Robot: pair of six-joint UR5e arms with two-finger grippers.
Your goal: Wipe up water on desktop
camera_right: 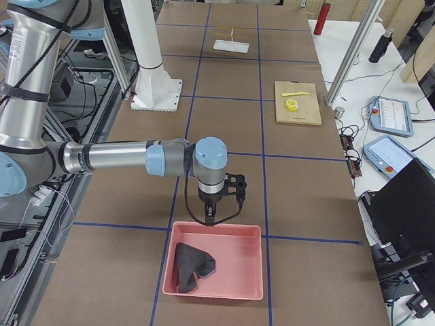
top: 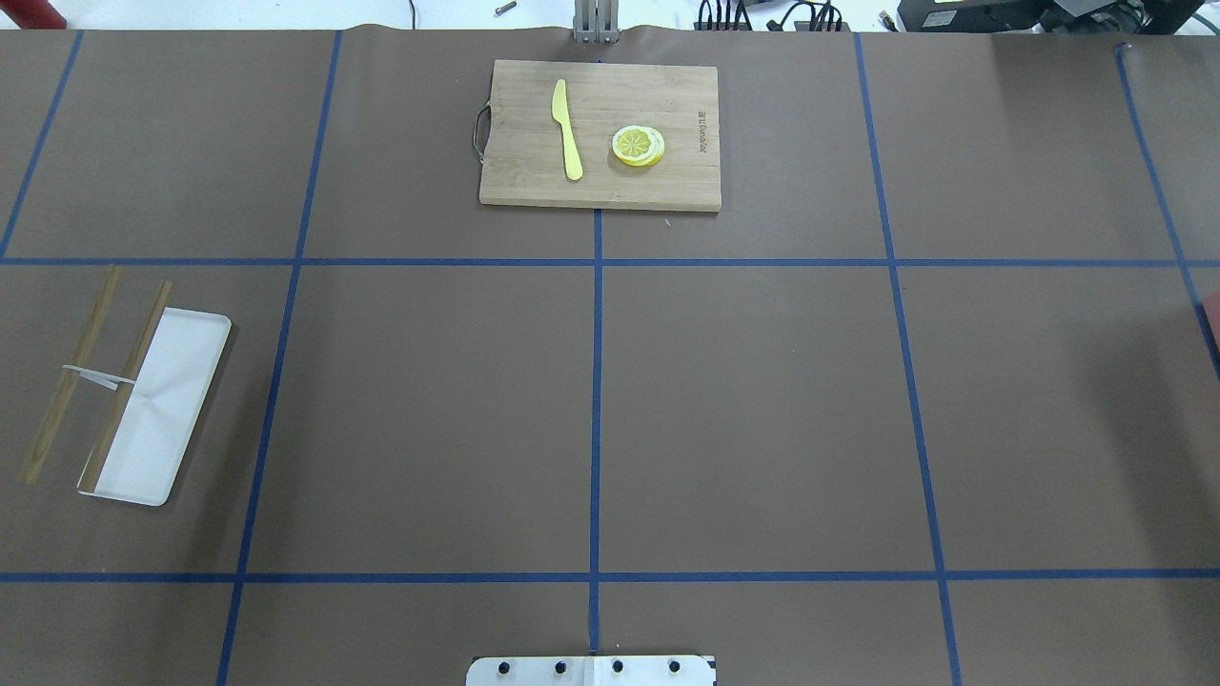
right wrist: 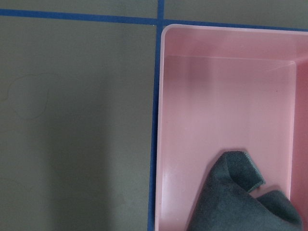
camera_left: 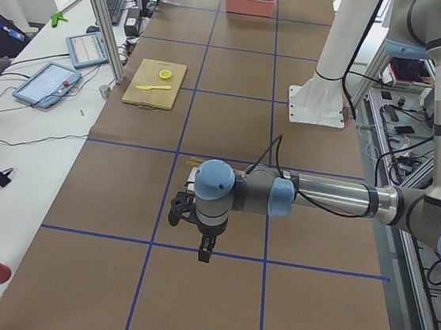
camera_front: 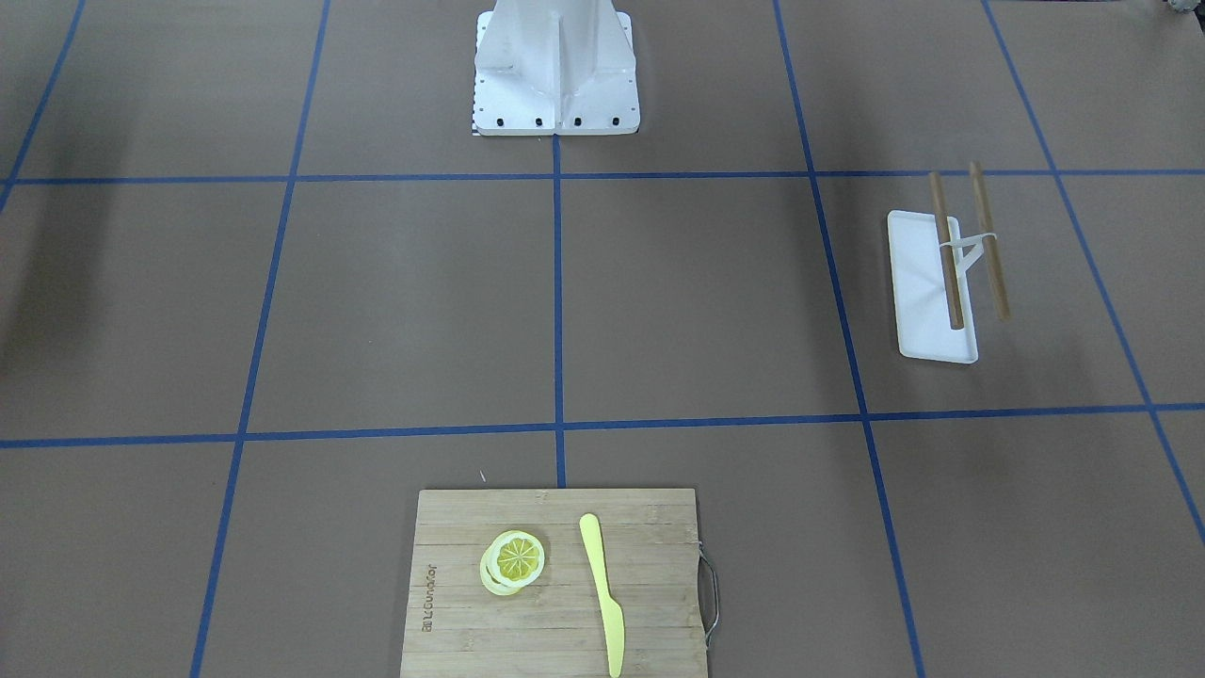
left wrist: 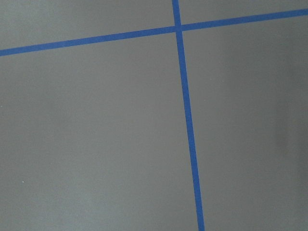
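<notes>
The desktop [top: 762, 419] is matte brown with blue tape lines; I see no clear water on it. A faint curved outline [right wrist: 29, 96] shows on it in the right wrist view. A dark grey cloth [camera_right: 192, 267] lies crumpled in a pink bin [camera_right: 214, 229]; it also shows in the right wrist view [right wrist: 240, 202]. My right gripper [camera_right: 211, 219] hangs just above the bin's near rim; I cannot tell if it is open or shut. My left gripper [camera_left: 200, 242] hovers over bare desktop near a tape line; I cannot tell its state either.
A bamboo cutting board [top: 515, 181] with a lemon slice [top: 638, 146] and a yellow knife [top: 566, 129] lies at the far middle. A white tray [top: 167, 419] with two wooden sticks [top: 71, 372] sits on my left. The white robot base [camera_front: 555, 104] stands at the near edge.
</notes>
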